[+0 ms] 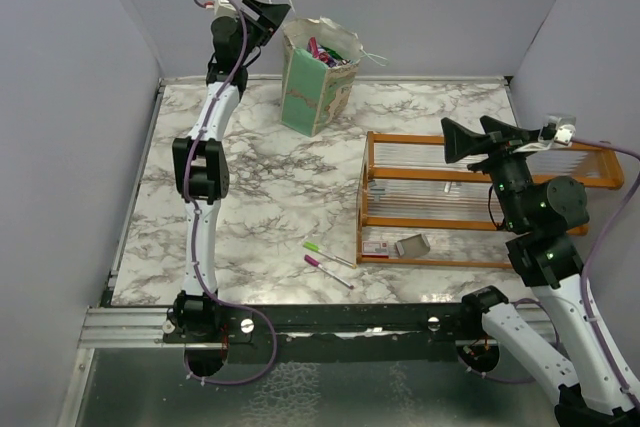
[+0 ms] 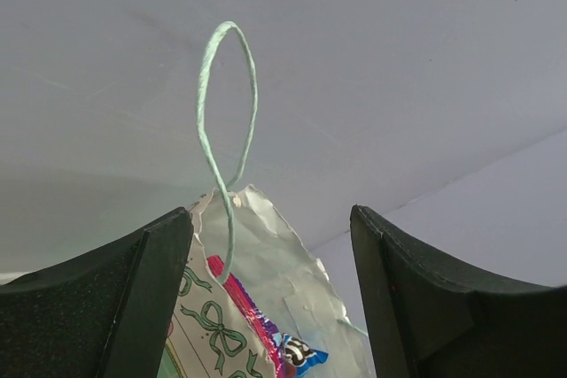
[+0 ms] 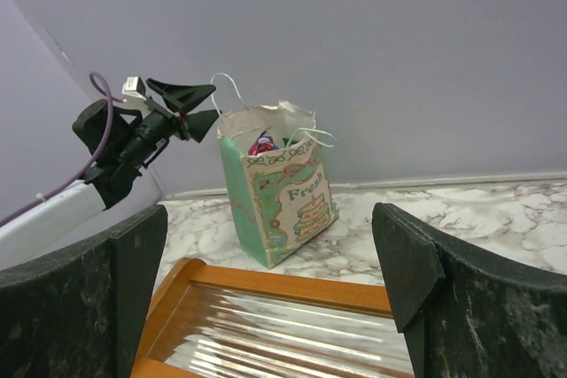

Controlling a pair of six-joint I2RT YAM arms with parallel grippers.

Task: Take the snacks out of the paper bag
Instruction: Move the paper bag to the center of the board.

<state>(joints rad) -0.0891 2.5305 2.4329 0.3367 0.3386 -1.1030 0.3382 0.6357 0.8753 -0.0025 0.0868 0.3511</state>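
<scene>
snacks in paper bag, none out yet afaict. left gripper jaws apart at string handle, w/ nothing held; right gripper wide, idle.

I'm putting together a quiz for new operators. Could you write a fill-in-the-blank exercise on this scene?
1. The bag stands ____ at the far edge of the table.
2. The snacks are ____ the bag.
3. The left gripper, by the bag's handle, is ____.
4. The two pens lie on the ____.

Missing words: upright; inside; open; table.
</scene>
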